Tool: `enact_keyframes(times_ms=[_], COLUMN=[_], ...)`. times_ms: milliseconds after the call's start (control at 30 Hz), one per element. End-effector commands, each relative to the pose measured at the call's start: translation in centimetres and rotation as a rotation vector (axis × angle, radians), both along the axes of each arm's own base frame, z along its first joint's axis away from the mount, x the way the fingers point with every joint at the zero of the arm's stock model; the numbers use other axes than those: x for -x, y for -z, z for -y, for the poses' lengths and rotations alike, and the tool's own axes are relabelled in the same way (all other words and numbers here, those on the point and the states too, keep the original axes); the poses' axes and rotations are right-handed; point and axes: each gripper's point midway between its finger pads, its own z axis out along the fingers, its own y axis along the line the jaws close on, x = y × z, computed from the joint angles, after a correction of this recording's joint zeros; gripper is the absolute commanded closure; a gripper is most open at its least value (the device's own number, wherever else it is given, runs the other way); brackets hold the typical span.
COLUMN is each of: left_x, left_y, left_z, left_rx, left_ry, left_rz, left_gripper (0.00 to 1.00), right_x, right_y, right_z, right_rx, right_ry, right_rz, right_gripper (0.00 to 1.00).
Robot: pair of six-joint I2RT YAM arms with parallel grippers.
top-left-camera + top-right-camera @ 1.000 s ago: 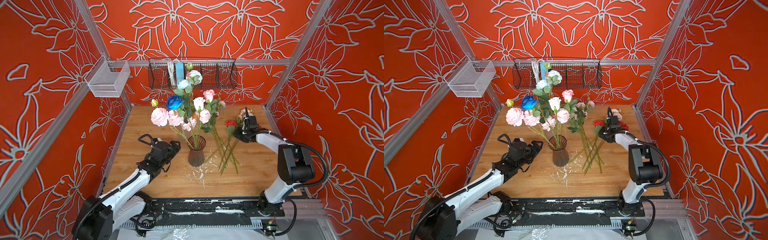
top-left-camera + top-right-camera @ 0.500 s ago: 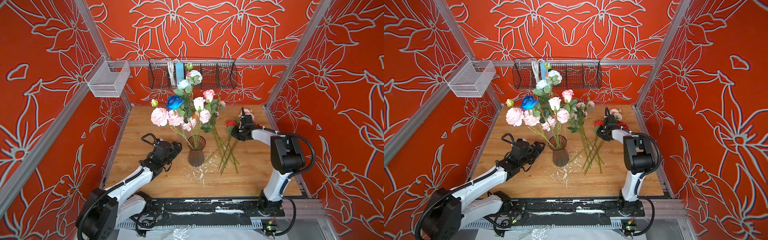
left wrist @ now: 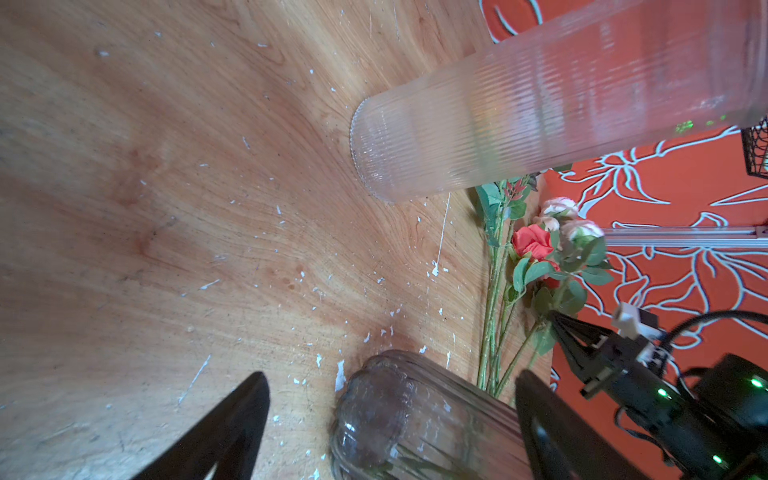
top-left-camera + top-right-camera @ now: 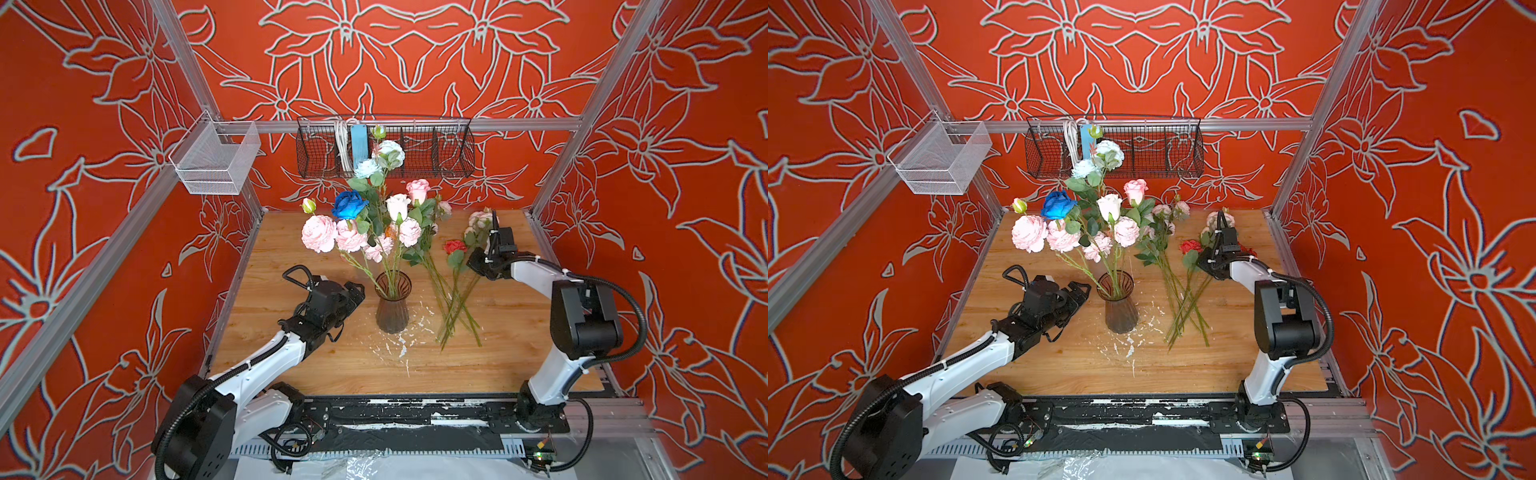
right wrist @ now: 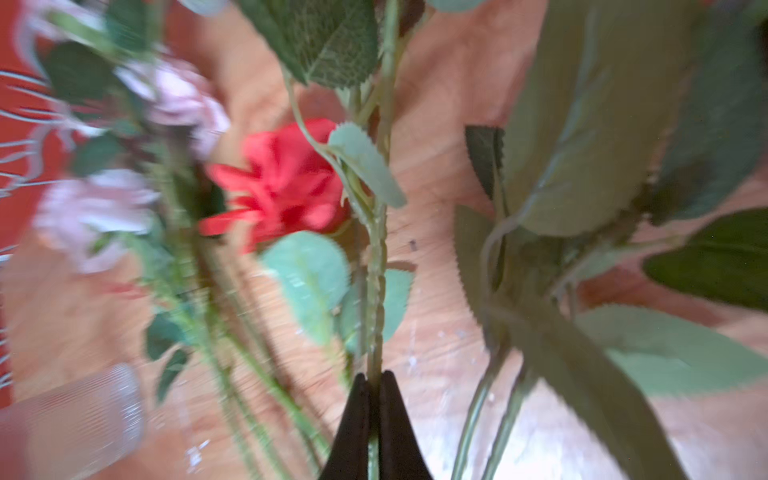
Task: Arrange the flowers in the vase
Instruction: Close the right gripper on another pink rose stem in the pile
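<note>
Loose flowers (image 4: 451, 307) lie on worktop (image 4: 498, 357) beside vase (image 4: 392, 313), likely light, springy, top-heavy; right gripper (image 5: 374, 380) jaws pinch one wiry stem (image 5: 377, 257) below its leaves, left gripper (image 3: 390, 374) jaws wide.

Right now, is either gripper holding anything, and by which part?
The right gripper is shut on a flower stem, below its leaves; which bloom is unclear. The left gripper is open, holding nothing.

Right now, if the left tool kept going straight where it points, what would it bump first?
Most likely the vase: the left tool is open and aimed at it, with the glass body sitting between its fingers in the left wrist view. How close, I can't tell.
</note>
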Motion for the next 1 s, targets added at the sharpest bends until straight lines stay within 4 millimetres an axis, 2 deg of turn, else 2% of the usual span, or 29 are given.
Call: enact_keyframes(times_ms=[0, 267, 367, 400, 533, 800, 967], left_x=[-0.7, -0.4, 0.0, 0.3, 0.9, 1.9, 2.6], left_y=[-2.1, -2.1, -2.0, -2.9, -3.9, -5.8, -6.4], left_z=[0.0, -0.9, -1.6, -2.0, -3.4, -5.5, -6.8], left_rx=[0.011, -0.001, 0.000, 0.011, 0.000, -0.021, -0.052], left_ry=[-0.003, -0.035, -0.070, -0.087, -0.136, -0.215, -0.261], left_rz=[0.056, 0.073, 0.086, 0.119, 0.172, 0.254, 0.264], left_gripper=[0.08, 0.08, 0.08, 0.08, 0.08, 0.08, 0.08], right_x=[0.1, 2.2, 3.5, 3.9, 5.4, 6.8, 7.3], right_y=[-3.5, -11.1, -13.1, -13.7, -14.6, -17.8, -17.5], right_z=[-0.2, -2.2, -4.1, -4.8, -6.1, -8.2, -8.2], right_rx=[-0.036, -0.144, -0.145, -0.144, -0.144, -0.100, -0.062], right_ry=[0.005, -0.048, -0.098, -0.118, -0.156, -0.251, -0.267], right_rz=[0.100, 0.334, 0.436, 0.474, 0.550, 0.716, 0.732], right_gripper=[0.98, 0.99, 0.99, 0.99, 0.99, 0.99, 0.99])
